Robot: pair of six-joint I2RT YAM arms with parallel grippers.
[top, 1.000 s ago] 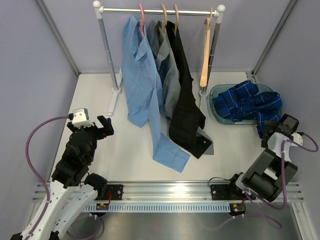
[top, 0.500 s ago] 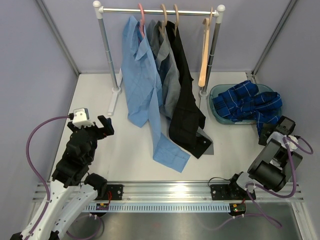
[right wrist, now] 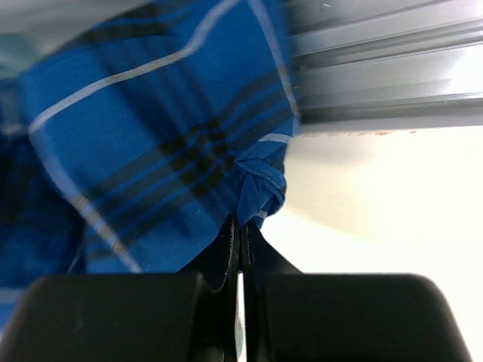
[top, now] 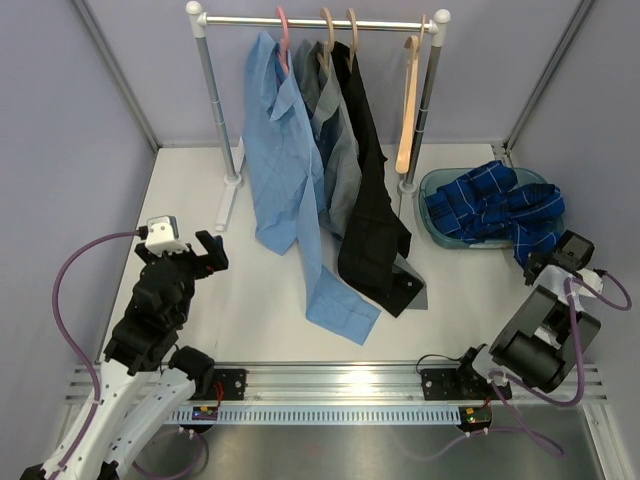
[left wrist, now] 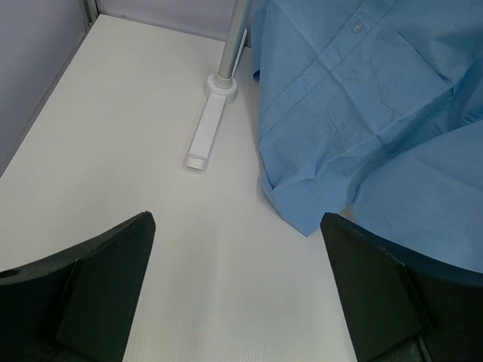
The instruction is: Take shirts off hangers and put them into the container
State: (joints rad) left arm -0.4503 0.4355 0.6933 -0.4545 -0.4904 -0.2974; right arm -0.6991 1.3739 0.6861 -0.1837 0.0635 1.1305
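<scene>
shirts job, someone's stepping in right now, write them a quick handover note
Left gripper: open, holding nothing, facing the light blue shirt.
Right gripper: shut on the plaid shirt edge hanging over the container rim.
Done: plaid shirt off its hanger, mostly in the container; one wooden hanger bare.
Left: tuck that edge in; light blue, grey shirt and black shirt hang on the rail.

**One shirt in the tub, three on hangers**

The dark blue white-plaid shirt lies crumpled in the shallow translucent teal plastic tub, one sleeve spilling over its near right rim. The light blue shirt hangs from a slim pink hanger. The grey shirt and black shirt hang from two tan wooden hangers. A third tan hanger hangs bare.
</scene>
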